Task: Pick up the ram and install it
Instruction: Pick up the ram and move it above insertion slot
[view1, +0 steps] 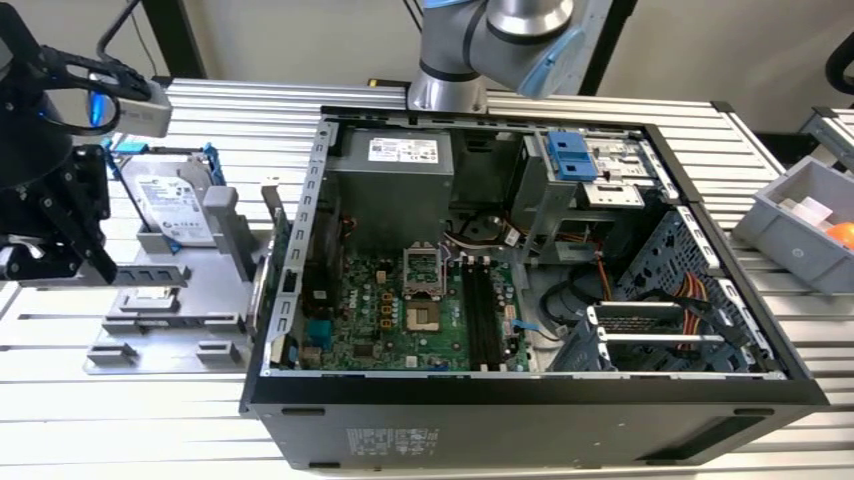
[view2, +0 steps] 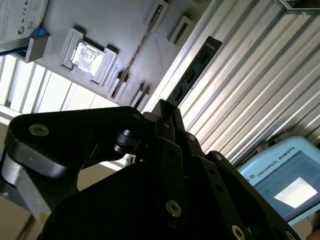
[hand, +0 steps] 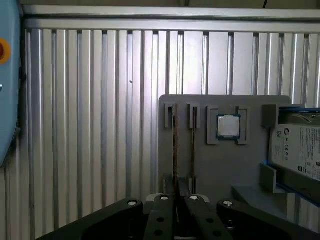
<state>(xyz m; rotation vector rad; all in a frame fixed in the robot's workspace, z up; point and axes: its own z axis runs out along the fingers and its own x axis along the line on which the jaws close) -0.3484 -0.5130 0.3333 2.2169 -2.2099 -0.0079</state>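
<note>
First wrist view: the ram (hand: 175, 145) is held on edge above the grey holder (hand: 225, 175), with one end hidden behind the jaws. The jaws are closed on it. In the second wrist view another ram stick, in a slot of the holder (view2: 139, 50), is a thin line well apart from the jaws. A processor chip (hand: 228, 126) sits in a square recess near that stick, with a hard drive (hand: 300, 150) beyond it. In the exterior view the holder (view1: 187, 270) lies on the ribbed table (view1: 134, 400), at the exterior view's left of the open computer case (view1: 534, 420), where the motherboard (view1: 387, 320) is exposed.
</note>
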